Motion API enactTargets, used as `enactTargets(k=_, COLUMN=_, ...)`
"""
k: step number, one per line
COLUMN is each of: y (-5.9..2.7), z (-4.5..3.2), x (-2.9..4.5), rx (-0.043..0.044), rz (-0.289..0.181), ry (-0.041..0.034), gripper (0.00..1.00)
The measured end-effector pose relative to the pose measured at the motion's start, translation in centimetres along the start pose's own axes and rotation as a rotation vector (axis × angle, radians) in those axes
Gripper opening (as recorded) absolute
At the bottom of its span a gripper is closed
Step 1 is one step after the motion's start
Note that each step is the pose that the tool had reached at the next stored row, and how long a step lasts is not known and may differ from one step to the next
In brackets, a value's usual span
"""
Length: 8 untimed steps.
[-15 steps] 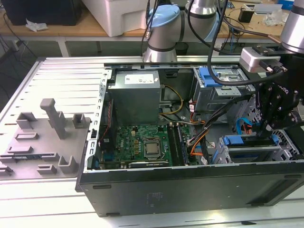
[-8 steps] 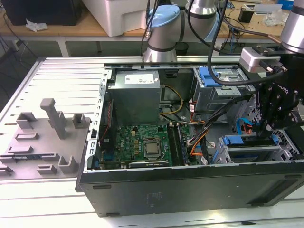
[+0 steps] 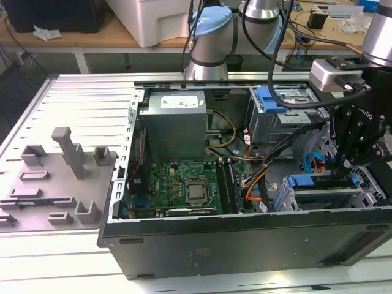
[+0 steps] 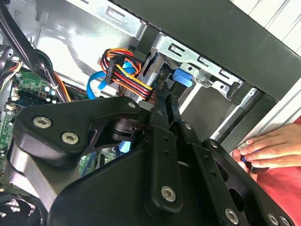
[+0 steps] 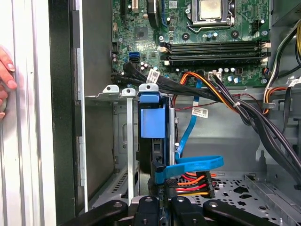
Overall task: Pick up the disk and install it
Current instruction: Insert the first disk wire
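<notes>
**Blue-framed disk on edge in the drive bay, tool at its end**

Blue plastic frames the disk (image 5: 153,120), which stands on edge inside the metal drive bay (image 5: 128,141). The bay sits in a corner of the open computer case (image 3: 233,245), close to the case's dark side wall. The tool (image 5: 164,210) is right at the end of the disk and in line with it. I cannot tell whether it is clamped on the carrier or only touching it. In the exterior view the tool (image 3: 343,164) reaches down into the bay at the exterior view's right.

Just beside the disk a flat blue cable (image 5: 195,164) curves past. A plug (image 5: 188,184) with orange, red, yellow and black wires lies next to the tool. Beyond the bay lies the green motherboard (image 5: 211,42), with black cable bundles running between the two.

Farther off in the case are the grey power supply (image 3: 174,125) and a silver cage (image 3: 278,113) with a blue clip. The case rests on a ribbed tabletop (image 3: 79,98), which also carries grey blocks (image 3: 70,150). A person's hand (image 4: 268,149) rests just outside the case wall.
</notes>
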State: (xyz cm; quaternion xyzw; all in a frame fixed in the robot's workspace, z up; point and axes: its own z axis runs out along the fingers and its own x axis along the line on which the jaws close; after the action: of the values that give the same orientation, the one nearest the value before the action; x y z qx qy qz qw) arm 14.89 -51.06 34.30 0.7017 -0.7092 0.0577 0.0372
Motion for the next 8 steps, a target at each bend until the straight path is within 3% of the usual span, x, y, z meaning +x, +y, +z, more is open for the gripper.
enactTargets(k=8, y=0.00, z=-0.01, x=-0.06, rx=-0.0005, rz=0.004, ry=0.0001, gripper=0.16)
